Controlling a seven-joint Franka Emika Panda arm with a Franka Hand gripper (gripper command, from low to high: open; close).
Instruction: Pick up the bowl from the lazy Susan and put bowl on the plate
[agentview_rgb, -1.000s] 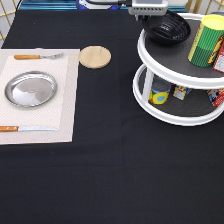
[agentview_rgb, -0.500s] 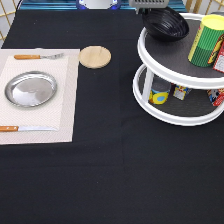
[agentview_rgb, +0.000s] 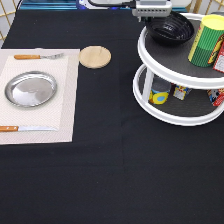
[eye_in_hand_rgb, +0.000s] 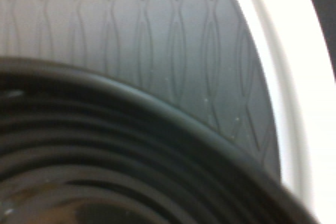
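Note:
The black bowl (agentview_rgb: 171, 27) sits on the top tier of the white lazy Susan (agentview_rgb: 165, 70), at the exterior view's upper right. My gripper (agentview_rgb: 153, 15) is right at the bowl's rim on the exterior view's left side, at the top edge of the view. The wrist view is filled by the bowl's ribbed black side (eye_in_hand_rgb: 112, 160), the grey tray surface (eye_in_hand_rgb: 172, 60) and the white rim (eye_in_hand_rgb: 300, 75). The silver plate (agentview_rgb: 31, 89) lies empty on a pale placemat (agentview_rgb: 67, 115) at the exterior view's left.
A yellow-green ribbed can (agentview_rgb: 206, 40) stands on the top tier beside the bowl. Small jars and packets (agentview_rgb: 160, 94) fill the lower tier. A wooden disc (agentview_rgb: 95, 56) lies between the placemat and the turntable. A fork (agentview_rgb: 37, 56) and a knife (agentview_rgb: 25, 128) flank the plate.
The gripper has shifted slightly near the bowl's rim at the top of the exterior view. The bowl stays on the top tier.

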